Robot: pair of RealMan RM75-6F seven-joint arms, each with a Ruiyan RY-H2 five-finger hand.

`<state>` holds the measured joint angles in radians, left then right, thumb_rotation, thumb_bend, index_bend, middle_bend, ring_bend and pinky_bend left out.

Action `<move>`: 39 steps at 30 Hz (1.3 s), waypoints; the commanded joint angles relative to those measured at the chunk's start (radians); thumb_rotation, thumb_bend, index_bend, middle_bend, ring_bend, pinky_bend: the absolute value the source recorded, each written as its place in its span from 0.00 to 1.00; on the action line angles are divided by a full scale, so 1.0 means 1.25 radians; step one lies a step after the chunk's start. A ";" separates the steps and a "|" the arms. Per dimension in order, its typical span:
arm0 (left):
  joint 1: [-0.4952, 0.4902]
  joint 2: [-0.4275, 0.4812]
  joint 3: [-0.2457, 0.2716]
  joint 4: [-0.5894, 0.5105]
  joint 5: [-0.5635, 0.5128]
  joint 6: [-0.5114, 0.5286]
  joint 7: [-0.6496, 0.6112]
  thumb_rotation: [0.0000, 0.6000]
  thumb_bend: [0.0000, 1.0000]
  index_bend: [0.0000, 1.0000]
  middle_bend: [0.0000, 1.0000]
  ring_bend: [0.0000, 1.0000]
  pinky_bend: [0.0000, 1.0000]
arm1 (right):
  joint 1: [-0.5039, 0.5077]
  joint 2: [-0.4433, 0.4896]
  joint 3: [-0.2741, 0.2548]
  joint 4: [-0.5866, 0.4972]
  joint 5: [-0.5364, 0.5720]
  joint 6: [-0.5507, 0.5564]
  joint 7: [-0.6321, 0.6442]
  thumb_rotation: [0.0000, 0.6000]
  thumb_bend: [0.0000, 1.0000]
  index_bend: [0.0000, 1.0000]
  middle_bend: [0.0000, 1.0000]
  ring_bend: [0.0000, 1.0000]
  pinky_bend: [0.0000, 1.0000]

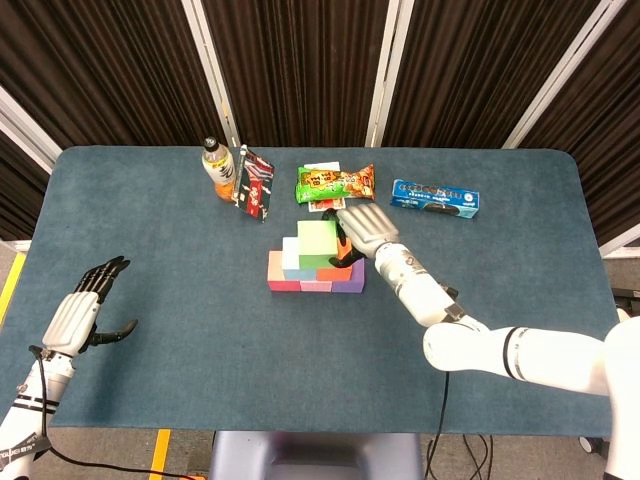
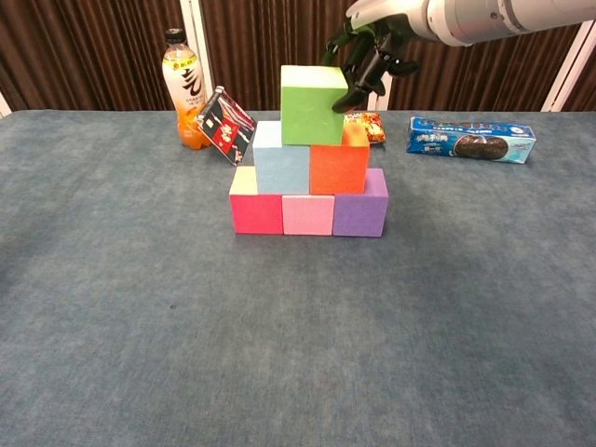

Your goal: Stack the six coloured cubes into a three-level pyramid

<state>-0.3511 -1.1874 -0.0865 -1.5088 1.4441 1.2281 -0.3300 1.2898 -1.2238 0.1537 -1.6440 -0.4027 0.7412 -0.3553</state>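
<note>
Toward the table's far edge, near its middle: right hand (image 2: 372, 42) reaching in from the right, palm down, dark fingers (image 2: 352, 93) curled against the right face of the green cube (image 2: 312, 104); whether gripping or merely touching cannot be told. Near the table's front-left corner: left hand (image 1: 82, 310) held high, fingers spread, holding nothing.

Along the far edge, left to right: orange drink bottle (image 2: 182, 88), a red-and-black packet (image 2: 225, 123) leaning beside it, a green snack bag (image 1: 335, 183) just behind the stack, a blue biscuit pack (image 2: 470, 139) well to the right.

Three levels built: red cube (image 2: 256, 207), pink cube (image 2: 308, 215) and purple cube (image 2: 359, 209) touching in a row on the table; light blue cube (image 2: 280, 164) and orange cube (image 2: 338, 168) above; green cube on top, sitting across the two.
</note>
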 commanded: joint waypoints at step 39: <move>0.003 0.003 0.001 0.002 0.008 0.012 -0.008 1.00 0.30 0.00 0.00 0.00 0.07 | -0.079 0.186 0.004 -0.207 -0.085 0.057 -0.008 1.00 0.35 0.32 0.65 0.72 0.99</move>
<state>-0.3480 -1.1842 -0.0853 -1.5056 1.4535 1.2424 -0.3405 1.2118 -1.0396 0.1573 -1.8595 -0.4779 0.8171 -0.3698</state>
